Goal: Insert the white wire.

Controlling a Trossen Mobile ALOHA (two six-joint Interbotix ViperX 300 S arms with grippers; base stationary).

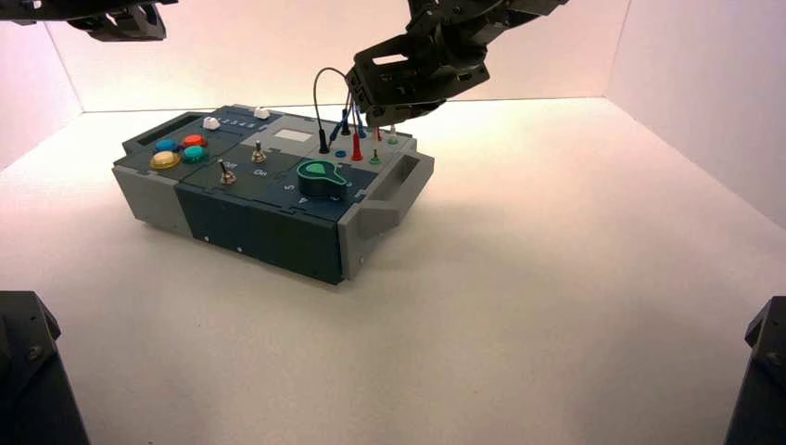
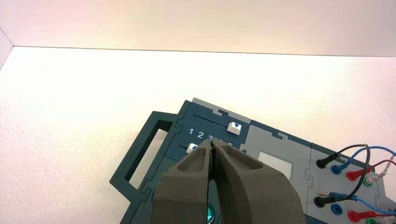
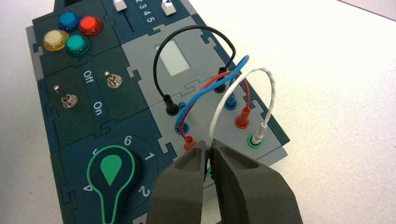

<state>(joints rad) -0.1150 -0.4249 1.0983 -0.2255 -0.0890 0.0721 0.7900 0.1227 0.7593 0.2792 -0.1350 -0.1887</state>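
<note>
The thin white wire (image 3: 268,88) arches in a tall loop over the grey socket panel at the right end of the dark teal and grey plastic box (image 1: 269,209). One whitish pin plug stands nearly upright in a green-ringed socket (image 3: 254,141); from there the loop climbs, bends over and runs down to the right tool (image 3: 208,156), whose dark fingers are clenched on the wire's other end — that plug is hidden between them. The loop's plane runs roughly across the panel, beside the red, blue and black looped leads.

The left tool (image 2: 212,148) hovers over the box's far left part near the white slider caps and printed numbers, its fingers pressed together, gripping nothing.

The box sits on a pale tabletop (image 1: 556,306).
</note>
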